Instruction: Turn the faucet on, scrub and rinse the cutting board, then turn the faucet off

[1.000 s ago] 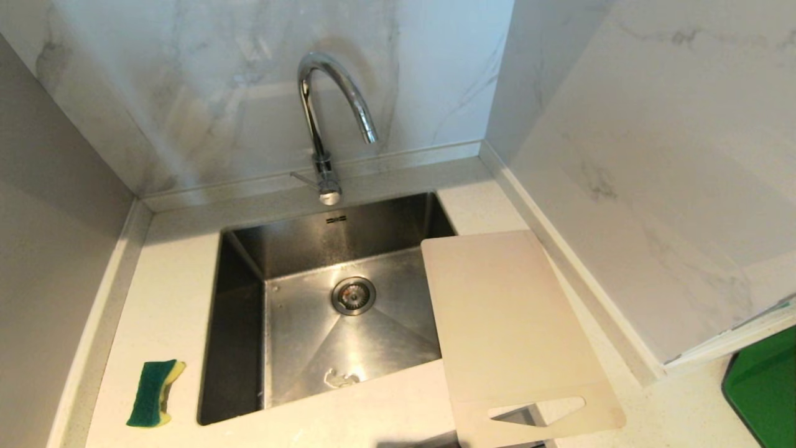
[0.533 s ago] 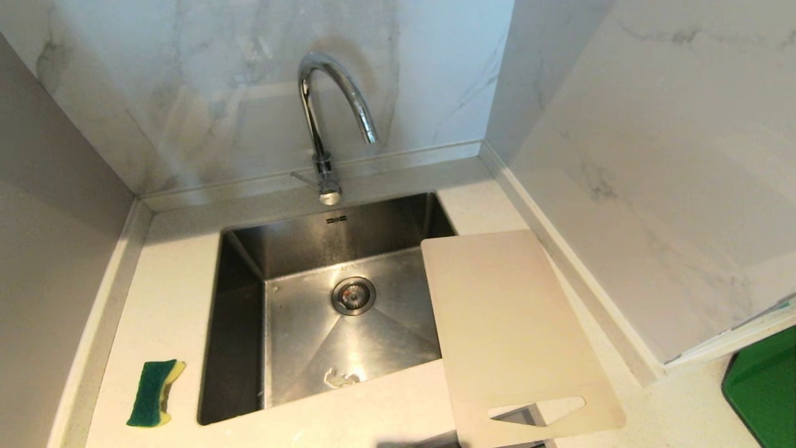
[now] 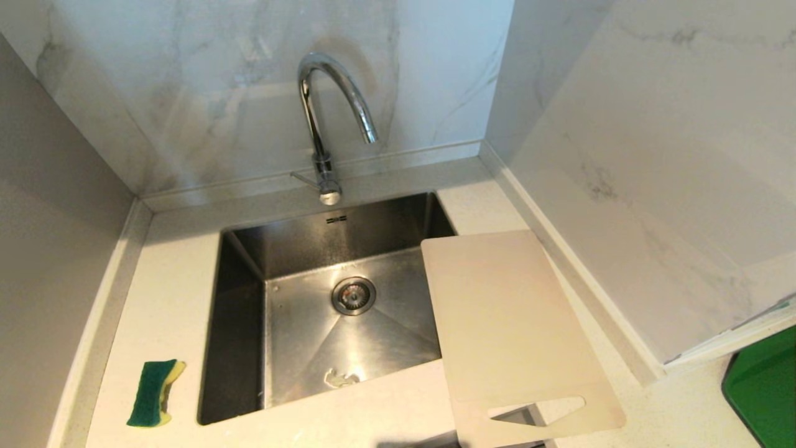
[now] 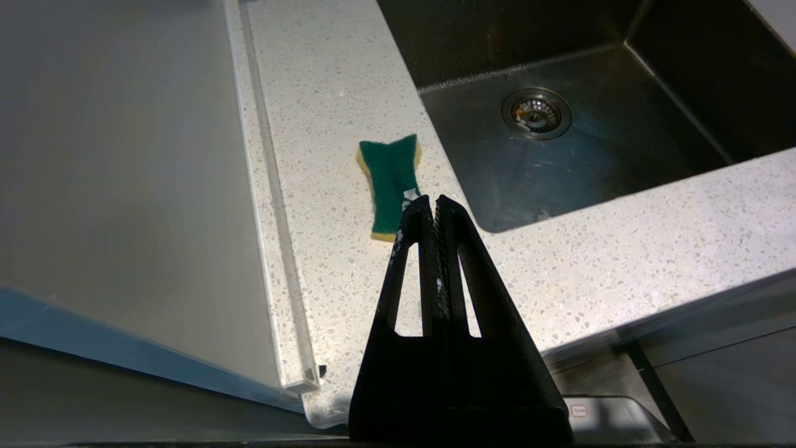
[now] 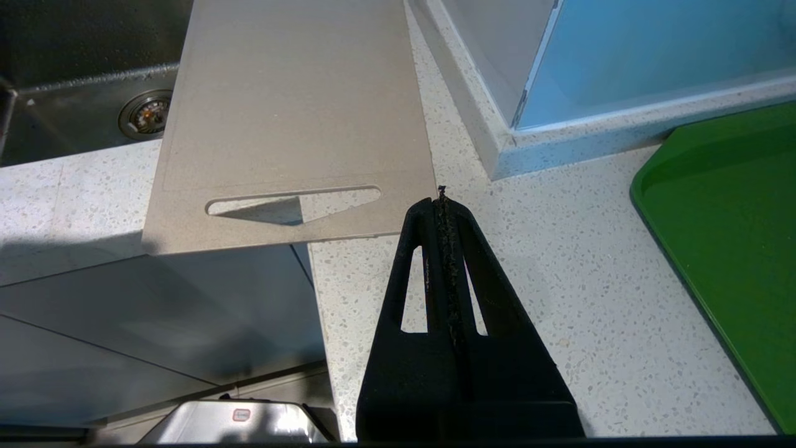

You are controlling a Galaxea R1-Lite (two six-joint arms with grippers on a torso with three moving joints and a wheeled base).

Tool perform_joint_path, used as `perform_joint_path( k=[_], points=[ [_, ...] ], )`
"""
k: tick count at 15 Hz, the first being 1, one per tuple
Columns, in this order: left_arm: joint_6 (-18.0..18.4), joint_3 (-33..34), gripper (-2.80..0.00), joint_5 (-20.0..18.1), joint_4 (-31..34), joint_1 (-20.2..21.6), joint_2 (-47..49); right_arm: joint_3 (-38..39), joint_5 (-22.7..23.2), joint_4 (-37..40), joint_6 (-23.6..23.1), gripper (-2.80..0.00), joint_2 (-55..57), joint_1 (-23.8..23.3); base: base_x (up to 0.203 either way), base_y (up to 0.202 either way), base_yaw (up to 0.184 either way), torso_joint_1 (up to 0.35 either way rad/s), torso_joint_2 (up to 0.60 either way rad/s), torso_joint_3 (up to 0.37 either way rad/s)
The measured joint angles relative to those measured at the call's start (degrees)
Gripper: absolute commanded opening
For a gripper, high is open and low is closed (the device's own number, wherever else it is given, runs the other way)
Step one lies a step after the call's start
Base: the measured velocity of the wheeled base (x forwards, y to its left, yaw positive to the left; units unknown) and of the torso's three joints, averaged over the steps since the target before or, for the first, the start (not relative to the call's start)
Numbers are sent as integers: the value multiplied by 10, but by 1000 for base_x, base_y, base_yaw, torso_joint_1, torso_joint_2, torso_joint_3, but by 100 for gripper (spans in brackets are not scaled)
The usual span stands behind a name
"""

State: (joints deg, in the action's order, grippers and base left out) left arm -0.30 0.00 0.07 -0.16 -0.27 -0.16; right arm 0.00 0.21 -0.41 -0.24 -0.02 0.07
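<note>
Chrome gooseneck faucet (image 3: 323, 124): upright at the back rim of the sink, spout arched toward the right over the basin, thin side lever (image 3: 303, 178) projecting to the left at its base; no water visible. Stainless steel sink (image 3: 239, 323): square, sunk into a pale speckled surface (image 3: 168, 298), round drain strainer (image 3: 353, 295) at the middle of the floor, small pale scrap near the front wall of the basin. Cutting board (image 3: 510, 330): pale beige, flat, lying to the right of the basin, left edge overhanging the sink's right side, handle slot (image 3: 538, 412) at the near short end, that end jutting past the front edge of the surface. Sponge (image 3: 154, 393): green scouring face up, yellow underside, waisted shape, lying on the surface left of the sink, well apart from the board. Green tray (image 3: 762, 389): far right, only partly in view. Marble-patterned wall panels behind and to the right. Left tool (image 4: 434, 200): black, fingers pressed together, empty, held above the front of the surface, tips seen just before the near end of the sponge; contact not determinable. Right tool (image 5: 442, 199): black, fingers together, empty, held above the surface just beside the near right corner of the cutting board. Neither arm visible from the head.
</note>
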Motion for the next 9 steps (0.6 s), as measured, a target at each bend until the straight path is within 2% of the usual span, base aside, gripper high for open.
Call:
perform_joint_path(
  k=[9],
  points=[
    [1, 0, -280, 0, 0, 0, 0, 0, 0, 0, 0, -280, 0, 0, 0, 0, 0, 0, 0, 0]
  ],
)
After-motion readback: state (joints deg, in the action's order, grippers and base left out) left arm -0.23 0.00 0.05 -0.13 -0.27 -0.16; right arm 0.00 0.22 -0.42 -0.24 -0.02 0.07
